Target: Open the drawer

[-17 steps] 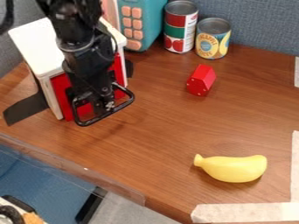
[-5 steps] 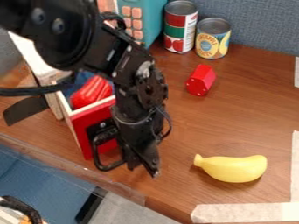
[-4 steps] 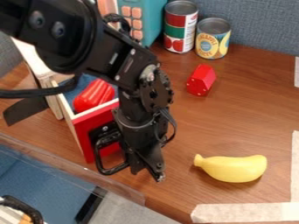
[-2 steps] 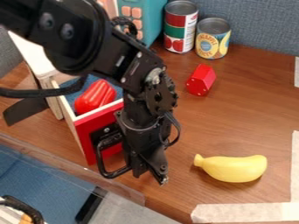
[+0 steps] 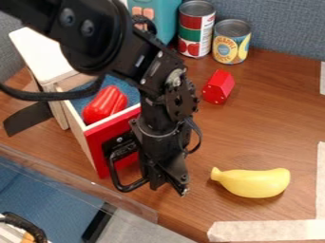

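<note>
Left to right: black flap [image 5: 28,117] at far left, teal toy [image 5: 166,14] up top. Gripper [image 5: 169,187] lower middle, right by the handle [image 5: 114,170], closed, tbh. Arm [image 5: 162,137] kinda in the way, blocking part of the drawer front. Then two cans [image 5: 196,23] upper right of centre, red block [image 5: 218,87] below, banana [image 5: 254,182] lower right. Containers: white cabinet [image 5: 43,54] upper left, drawer [image 5: 95,149] left of centre, pulled open, red toy [image 5: 105,104] inside.

Two cans [image 5: 231,42]; one each of drawer [image 5: 100,140], cabinet [image 5: 44,54], banana [image 5: 254,183], red block [image 5: 219,86], ridged red object [image 5: 105,104], teal toy [image 5: 163,16]
</note>
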`<state>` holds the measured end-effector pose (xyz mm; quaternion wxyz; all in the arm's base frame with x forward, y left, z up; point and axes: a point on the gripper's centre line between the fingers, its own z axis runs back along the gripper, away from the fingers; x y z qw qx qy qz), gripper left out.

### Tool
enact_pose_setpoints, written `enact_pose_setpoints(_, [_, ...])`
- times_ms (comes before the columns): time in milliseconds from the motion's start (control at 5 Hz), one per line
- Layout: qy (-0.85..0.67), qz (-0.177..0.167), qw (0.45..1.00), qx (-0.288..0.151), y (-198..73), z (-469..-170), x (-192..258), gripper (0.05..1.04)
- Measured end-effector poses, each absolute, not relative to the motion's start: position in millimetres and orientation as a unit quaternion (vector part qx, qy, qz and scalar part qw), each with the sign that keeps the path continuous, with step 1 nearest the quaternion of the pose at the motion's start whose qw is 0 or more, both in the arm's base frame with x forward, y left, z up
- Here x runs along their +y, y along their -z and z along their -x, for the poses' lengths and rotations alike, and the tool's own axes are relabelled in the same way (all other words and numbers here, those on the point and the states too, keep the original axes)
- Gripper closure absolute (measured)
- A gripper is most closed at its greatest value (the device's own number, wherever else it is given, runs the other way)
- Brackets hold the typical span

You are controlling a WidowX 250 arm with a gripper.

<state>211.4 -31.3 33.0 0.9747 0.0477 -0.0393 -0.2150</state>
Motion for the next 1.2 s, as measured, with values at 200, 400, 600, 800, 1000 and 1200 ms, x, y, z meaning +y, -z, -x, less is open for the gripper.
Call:
enact_pose_setpoints(200, [0.210, -0.045, 0.976, -0.041, -35, -214, -32, 0.950])
enact_pose_setpoints(400, [0.214, -0.046, 0.975, -0.045, -35, -215, -33, 0.899])
enact_pose_setpoints(600, [0.229, -0.055, 0.970, -0.060, -39, -215, -31, 0.664])
enact_pose_setpoints(800, [0.228, -0.051, 0.969, -0.082, -58, -213, -30, 0.339])
enact_pose_setpoints(1000, [0.212, -0.044, 0.970, -0.107, -86, -211, -22, 0.095])
enact_pose_setpoints(1200, [0.195, -0.033, 0.971, -0.133, -117, -213, -10, 0.079])
